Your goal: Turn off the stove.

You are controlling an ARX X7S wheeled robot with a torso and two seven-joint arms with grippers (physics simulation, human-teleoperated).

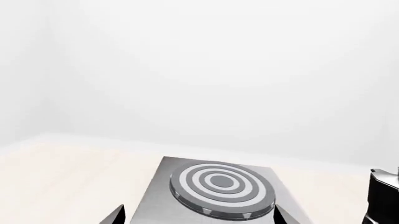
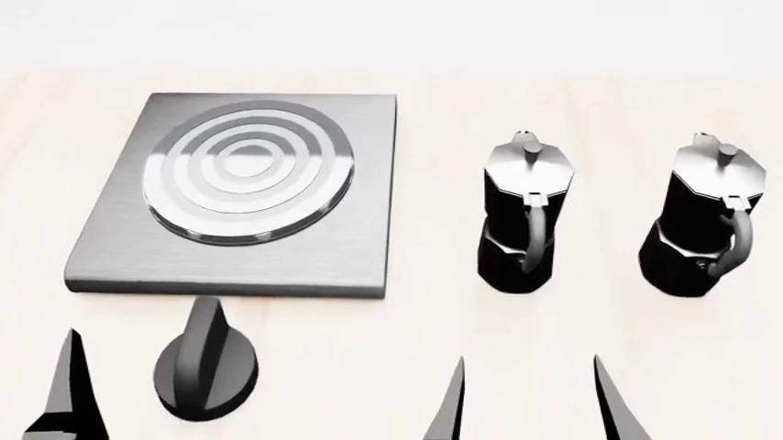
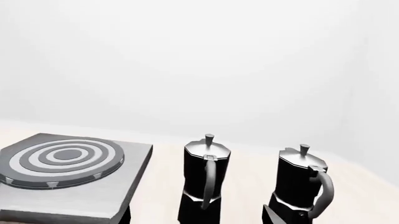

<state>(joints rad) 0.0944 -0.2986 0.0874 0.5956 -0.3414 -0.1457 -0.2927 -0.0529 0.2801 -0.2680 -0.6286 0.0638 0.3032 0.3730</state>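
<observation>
- Evidently the approach step: the stove (image 2: pixel 245 197), a grey slab with a ringed burner, lies far left, and its black knob (image 2: pixel 205 371) stands apart, just near of the slab's near edge.
- Left gripper (image 2: pixel 135 394): fingers apart; one finger left of the knob, the other hidden, no contact visible.
- Next move, as judged: close on the knob's ridge and twist.
- Right gripper (image 2: pixel 529 403): fingers apart, empty, near of two moka pots (image 2: pixel 529 215).
- Open table (image 2: pixel 428 312) separates knob and pots.
</observation>
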